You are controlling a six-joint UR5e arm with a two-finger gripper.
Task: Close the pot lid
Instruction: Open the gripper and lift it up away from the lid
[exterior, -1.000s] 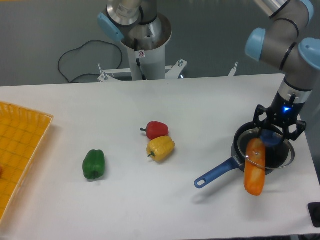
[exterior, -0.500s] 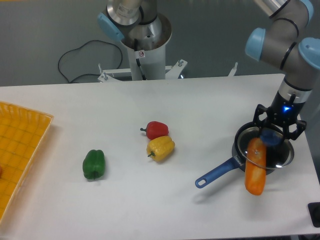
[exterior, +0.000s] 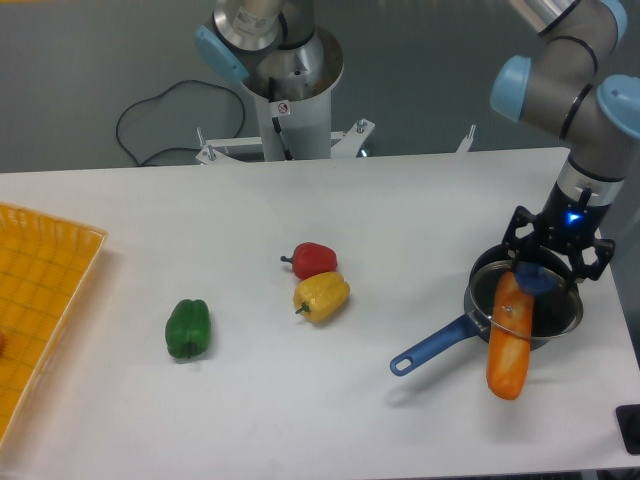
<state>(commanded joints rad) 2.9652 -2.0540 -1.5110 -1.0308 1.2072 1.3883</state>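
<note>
The pot point(exterior: 482, 292), a shallow black pan with a long blue handle point(exterior: 435, 347), stands at the table's right. The pot lid point(exterior: 568, 312), clear glass with a metal rim, lies over the pan, slightly tilted. My gripper point(exterior: 546, 266) is straight above it, wide open over the lid's blue knob point(exterior: 540, 279). A long orange carrot point(exterior: 508, 345) leans across the pan's front rim, with its upper end at the lid's edge. I cannot tell whether the lid rests on it.
A red pepper point(exterior: 314, 259) and a yellow pepper point(exterior: 322, 296) touch near the table's middle. A green pepper point(exterior: 188, 328) lies further left. A yellow tray point(exterior: 40, 300) sits at the left edge. The table's right edge is close to the pan.
The orange carrot has shifted slightly, its lower end a little lower and further left. The gripper, lid and pan have hardly moved.
</note>
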